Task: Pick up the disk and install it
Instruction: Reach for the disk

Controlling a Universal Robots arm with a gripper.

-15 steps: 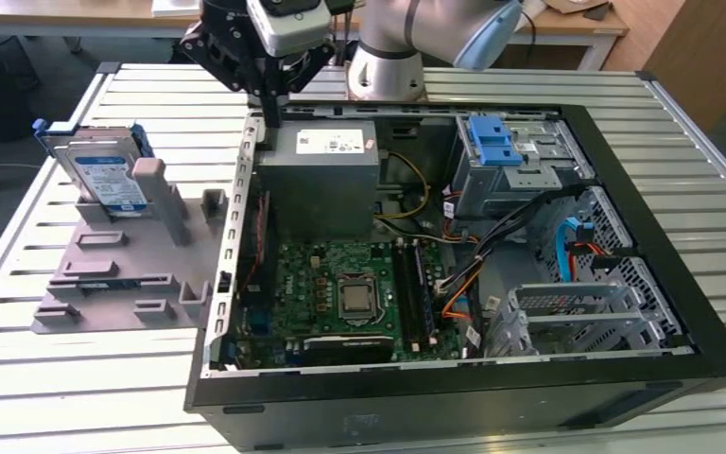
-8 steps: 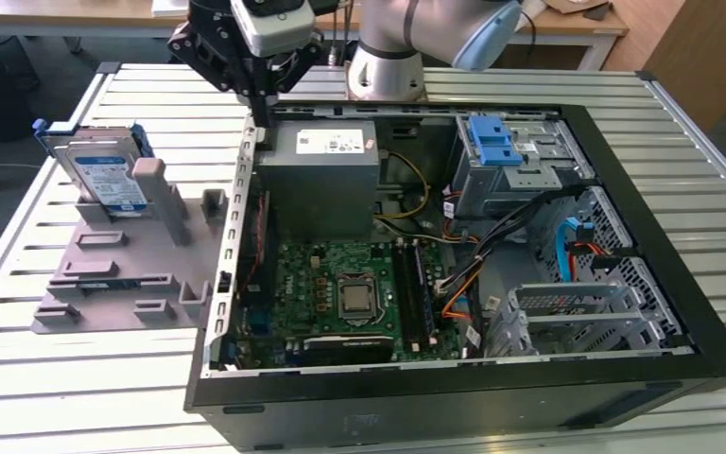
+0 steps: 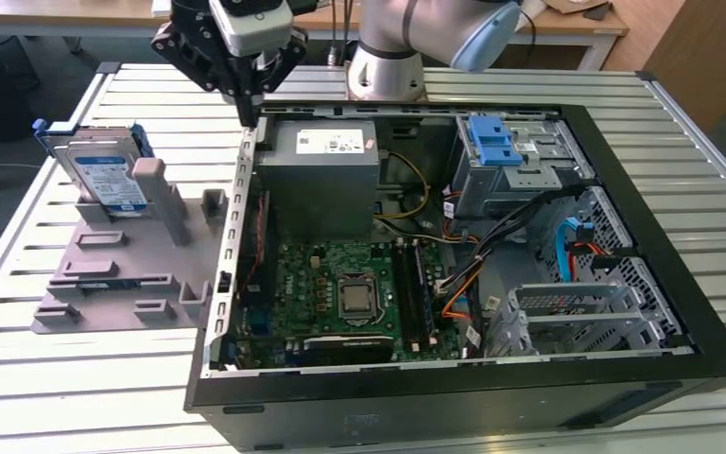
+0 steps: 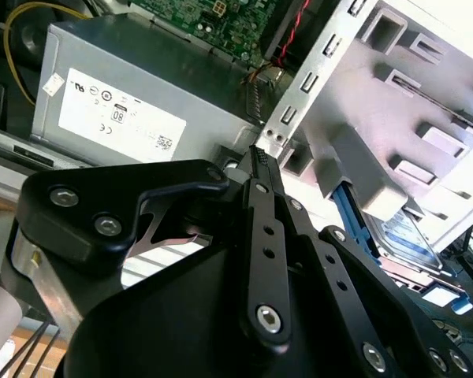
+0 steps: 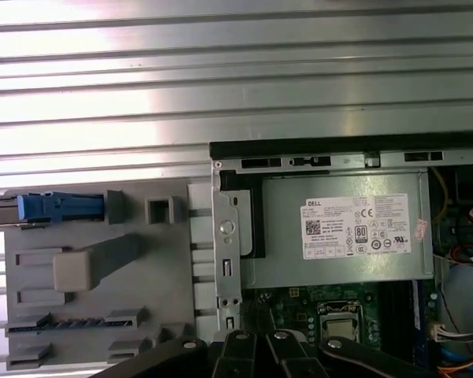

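Observation:
The disk (image 3: 98, 175) stands on edge in a grey holder (image 3: 124, 274) on the exterior view's left, its white-and-blue label facing the camera and blue rails along its sides. In the first wrist view the disk (image 5: 59, 206) shows edge-on as a blue rail, and in the second wrist view the disk (image 4: 406, 236) sits behind the holder's post. My gripper (image 3: 250, 113) hangs shut and empty over the back left corner of the open computer case (image 3: 464, 397), to the right of the disk and apart from it. Its fingers (image 4: 260, 197) lie together.
Inside the case are a grey power supply (image 3: 319, 156) with a white sticker, a green motherboard (image 3: 351, 293), loose cables, and a metal drive cage (image 3: 509, 142) with blue tabs. Everything rests on a slatted metal table (image 3: 73, 397). The arm's base (image 3: 382, 71) stands behind the case.

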